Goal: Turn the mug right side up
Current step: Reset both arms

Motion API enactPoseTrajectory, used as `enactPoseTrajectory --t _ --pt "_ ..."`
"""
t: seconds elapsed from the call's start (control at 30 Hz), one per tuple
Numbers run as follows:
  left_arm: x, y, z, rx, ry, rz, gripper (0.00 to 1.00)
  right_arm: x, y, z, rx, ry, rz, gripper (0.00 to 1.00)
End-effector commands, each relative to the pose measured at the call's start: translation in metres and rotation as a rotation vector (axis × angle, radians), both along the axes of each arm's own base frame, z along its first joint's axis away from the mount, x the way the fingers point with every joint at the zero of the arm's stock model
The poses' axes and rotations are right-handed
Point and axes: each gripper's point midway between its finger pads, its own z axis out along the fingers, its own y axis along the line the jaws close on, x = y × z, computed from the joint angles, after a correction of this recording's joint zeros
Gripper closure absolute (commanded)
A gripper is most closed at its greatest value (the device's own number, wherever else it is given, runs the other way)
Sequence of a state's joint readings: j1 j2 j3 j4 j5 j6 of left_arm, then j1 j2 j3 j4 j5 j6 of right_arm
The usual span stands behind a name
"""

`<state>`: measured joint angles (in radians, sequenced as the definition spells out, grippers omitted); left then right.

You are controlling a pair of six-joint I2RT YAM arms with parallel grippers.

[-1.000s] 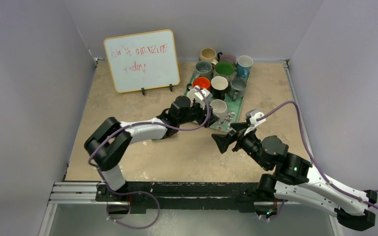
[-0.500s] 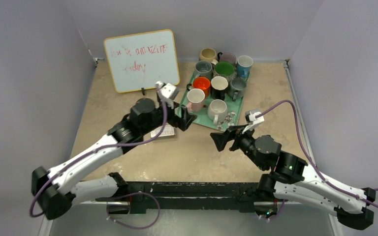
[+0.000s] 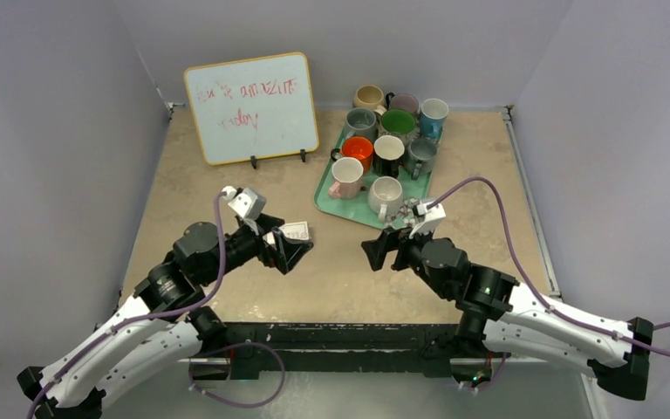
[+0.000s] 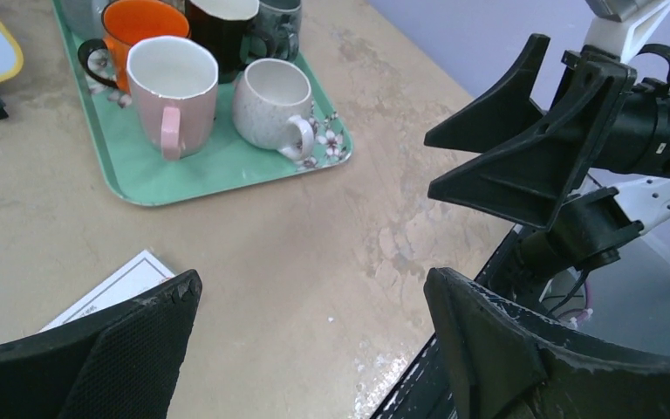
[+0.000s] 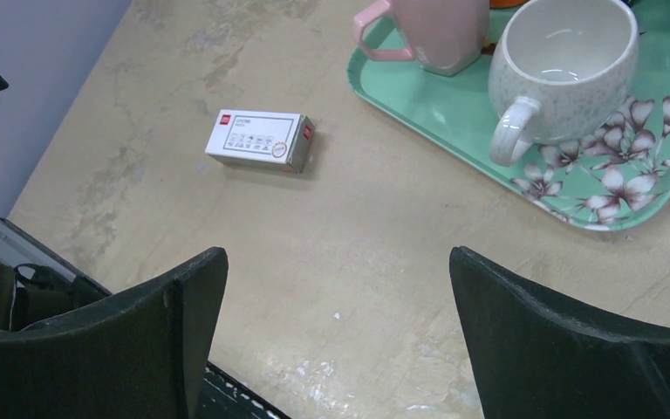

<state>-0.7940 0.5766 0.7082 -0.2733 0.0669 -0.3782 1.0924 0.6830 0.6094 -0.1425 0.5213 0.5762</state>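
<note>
- Left hand [image 3: 297, 257]: lower left of centre in the overhead view, over the table [image 3: 340, 284]. Jaws spread wide, nothing between them.
- Right hand [image 3: 371, 255]: lower centre, facing the left hand. Jaws likewise wide apart, nothing held.
- Small white box [image 3: 292, 231]: lies flat on the table just beyond the left hand, apart from the tray.
- Green tray [image 3: 323, 195]: right of centre, floral print along its near edge.
- Pink mug [image 3: 346, 177]: stands upright, mouth up, at the tray's near left corner, free of both hands. Speckled white mug [image 3: 386, 195] stands just beside it, to the right.
- Further mugs, all upright, fill the tray's far part.
- Whiteboard [image 3: 250, 106]: upper left, propped upright, red writing illegible.
</note>
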Motion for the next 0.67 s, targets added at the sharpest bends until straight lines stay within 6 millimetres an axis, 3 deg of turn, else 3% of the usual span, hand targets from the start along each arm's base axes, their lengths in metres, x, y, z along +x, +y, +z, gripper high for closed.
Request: enactPoseTrajectory --t 0.0,0.27,0.63 --pt "-0.002 0.008 -0.017 0.019 0.06 0.035 0.0 0.002 0.003 0.01 0.079 -0.027 -0.01 0.01" --pt "-0.004 0.016 -0.019 0.036 0.038 0.05 0.0 0.006 -0.005 0.032 0.09 -0.08 -0.033 0.01" --pt "-0.01 0.023 -0.02 0.025 0.032 0.053 0.0 0.011 -0.002 0.024 0.055 -0.06 -0.056 0.01"
